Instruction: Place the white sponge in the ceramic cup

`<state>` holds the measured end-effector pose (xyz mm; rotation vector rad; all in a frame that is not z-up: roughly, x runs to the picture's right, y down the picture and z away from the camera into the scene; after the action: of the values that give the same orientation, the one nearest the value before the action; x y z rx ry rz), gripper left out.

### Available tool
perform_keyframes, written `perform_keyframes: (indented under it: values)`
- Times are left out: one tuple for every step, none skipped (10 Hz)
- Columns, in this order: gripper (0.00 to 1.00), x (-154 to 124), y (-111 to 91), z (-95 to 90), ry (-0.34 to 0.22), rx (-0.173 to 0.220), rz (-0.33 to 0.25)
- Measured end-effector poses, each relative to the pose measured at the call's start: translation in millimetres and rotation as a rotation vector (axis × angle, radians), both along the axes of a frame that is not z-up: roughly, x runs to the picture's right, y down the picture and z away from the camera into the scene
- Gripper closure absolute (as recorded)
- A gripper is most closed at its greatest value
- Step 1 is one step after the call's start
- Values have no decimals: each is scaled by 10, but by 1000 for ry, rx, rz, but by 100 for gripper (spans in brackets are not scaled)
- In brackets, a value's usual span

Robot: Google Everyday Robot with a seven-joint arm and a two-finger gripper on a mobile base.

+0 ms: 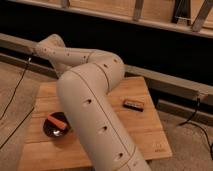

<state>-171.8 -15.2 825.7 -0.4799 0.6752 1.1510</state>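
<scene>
A large beige robot arm point(95, 115) fills the middle of the view, rising from the bottom edge, bending at an elbow and folding back toward the upper left. The end effector is out of sight behind the arm's thick lower part. Its fingers are closed, though whether they have hold of anything cannot be told.

Neither the white sponge nor the ceramic cup is visible. If they are on the worktop, the arm's bulk hides them, so which way the sponge lies from the end effector cannot be judged here.

The square wooden worktop point(145, 125) carries a dark round bowl point(54, 131) at the left with an orange piece point(56, 121) resting in it. Well apart on the right lies a dark brown-orange bar point(133, 104), long axis running left to right.

Around it – a grey floor point(10, 75) with a thin cable point(15, 90), and a dark wall point(150, 45) behind.
</scene>
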Motion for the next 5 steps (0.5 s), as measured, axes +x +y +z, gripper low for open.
perform_keyframes:
  values:
    - [100,0,-16,-9,-2,21,16]
    - [100,-18,-21,-13,-7,44,33]
    - [100,-37,-23,-16,-12,62,43]
    - [100,-85,-12,-10,-25,99,60]
    - [100,-108,-7,-13,-34,122,69]
